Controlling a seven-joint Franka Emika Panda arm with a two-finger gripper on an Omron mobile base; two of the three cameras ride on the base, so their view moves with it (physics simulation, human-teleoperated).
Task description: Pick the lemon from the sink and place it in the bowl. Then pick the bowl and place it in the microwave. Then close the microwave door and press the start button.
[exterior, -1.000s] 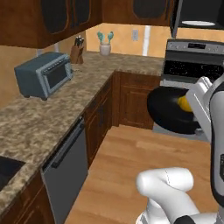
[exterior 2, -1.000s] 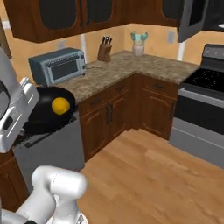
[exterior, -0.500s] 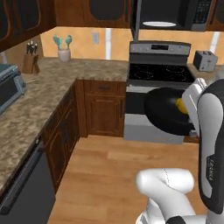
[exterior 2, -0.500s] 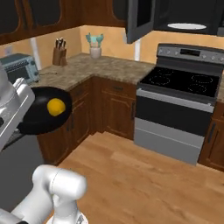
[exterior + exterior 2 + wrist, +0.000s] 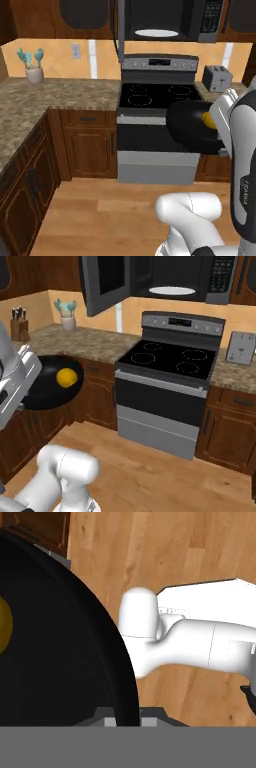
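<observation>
My gripper is shut on the rim of the glossy black bowl, holding it in the air beside the arm. The yellow lemon lies inside the bowl. From the right base view the bowl hangs at the left with the lemon in it, and the hand view has the bowl and lemon at its left. The microwave sits above the stove with its door swung open, its white turntable plate showing and its button panel on the right. The sink is out of view.
A black four-ring stove stands under the microwave. A grey toaster sits on the counter to its right. A utensil cup and a knife block stand on the granite counter at the left. Wooden floor lies ahead.
The whole picture has swung as the base turned: the corner counter slid left and the stove and microwave now face me. The bowl with the lemon stays in my grip.
</observation>
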